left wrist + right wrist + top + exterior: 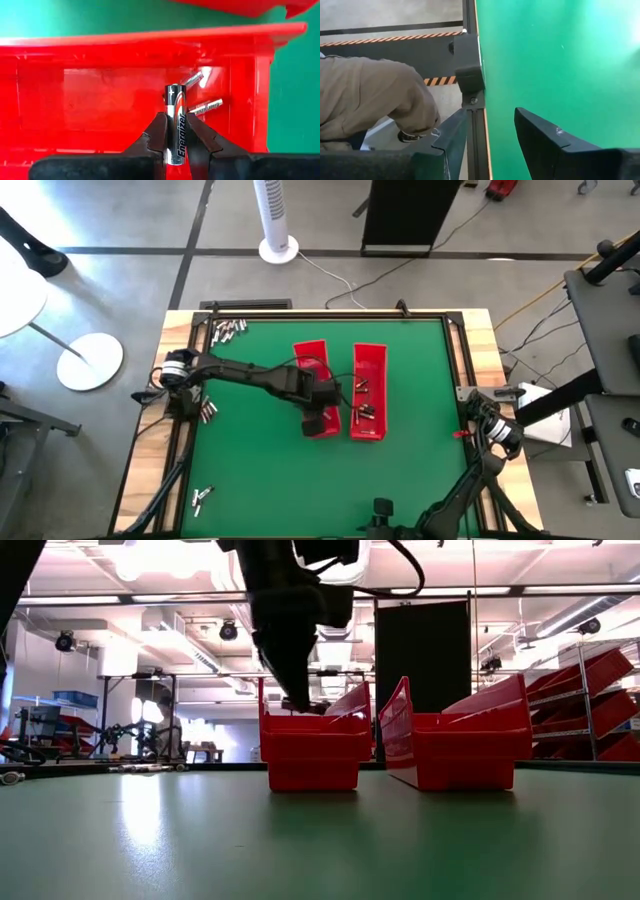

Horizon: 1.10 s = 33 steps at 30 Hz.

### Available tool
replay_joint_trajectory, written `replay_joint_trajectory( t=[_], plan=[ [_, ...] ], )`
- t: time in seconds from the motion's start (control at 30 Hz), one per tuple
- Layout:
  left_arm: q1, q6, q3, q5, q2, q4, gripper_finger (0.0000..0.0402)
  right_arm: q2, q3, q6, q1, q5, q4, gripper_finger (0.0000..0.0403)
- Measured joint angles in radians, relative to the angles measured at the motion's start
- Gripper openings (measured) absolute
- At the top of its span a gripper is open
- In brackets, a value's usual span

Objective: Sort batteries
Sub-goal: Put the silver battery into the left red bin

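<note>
Left wrist view: left gripper [176, 137] pinches one battery [176, 122] over two batteries [200, 92] in one red tray [100, 45]; right gripper [487, 137] gapes empty.

1. The left arm [262, 378] is covering much of the left red tray [318, 356] in the high view, hiding what is lying inside.
2. The battery [175, 123] pinched in the left gripper [175, 145] is stopping short of the picture's edge at 6 o'clock, its lower end visible.
3. The battery clusters at 10 o'clock [226, 330] and 7 o'clock [202, 498] of the mat are showing too small to count.
4. A person's sleeve [375, 97] is being cut off at 9 o'clock.
</note>
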Motion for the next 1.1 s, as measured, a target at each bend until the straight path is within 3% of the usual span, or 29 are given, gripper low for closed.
replay_joint_trajectory(
  t=[0.6,0.8,1.1],
  plan=[
    [-0.036,-0.089,-0.002,0.004,-0.006,-0.132,0.0024,0.002,0.0,0.028,0.004,0.004,0.0,0.0176],
    [-0.036,0.011,0.006,0.003,-0.018,-0.084,0.0024,0.002,0.0,0.027,0.004,0.004,0.0,0.0171],
    [-0.006,0.032,0.016,0.012,0.072,-0.057,0.0024,0.002,0.0,0.026,0.004,0.003,0.0,0.0187]
  ],
)
